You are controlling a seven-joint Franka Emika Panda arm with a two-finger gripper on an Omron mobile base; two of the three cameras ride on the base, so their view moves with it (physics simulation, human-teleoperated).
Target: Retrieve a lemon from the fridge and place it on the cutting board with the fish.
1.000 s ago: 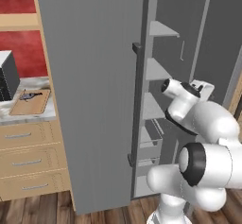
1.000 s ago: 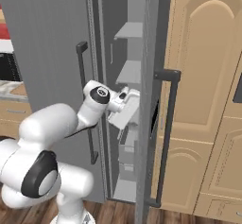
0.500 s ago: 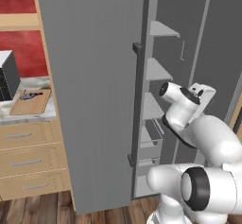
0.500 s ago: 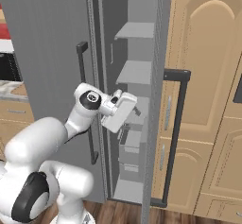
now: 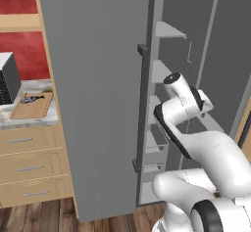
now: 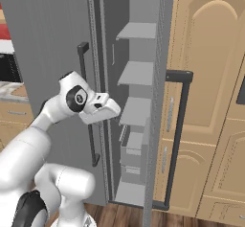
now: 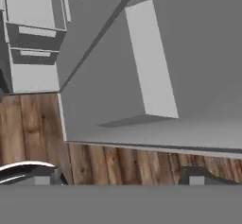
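Fridge: you have the very tall matte grey fridge in front of you with its right door standing open and its left door shut; a dark bar handle runs down the edge of the left door, and another dark bar handle sits on the right door in the right base view.
Fridge interior: pale grey shelves are stacked one above another, with drawer-like bins below them. You cannot make out a lemon on any shelf from these angles.
Hand: the white hand hangs at the gap between the two doors, at about the height of the middle shelves, pointing down towards the inside of the open right door. In the hand view its two dark fingertips sit far apart at the bottom edge, so the fingers are spread wide with nothing between them.
Hand view: you look down at the wooden floor and the lower edge of a grey door panel, with the bins off to the upper left.
Cutting board: the flat light-brown wooden cutting board lies on the pale bench well to the left of the fridge.
Fish: a small slim dark grey-blue fish lies on the board near its far end.
Surroundings: light wooden drawers sit under the bench; tall tan cabinet doors stand right of the fridge.
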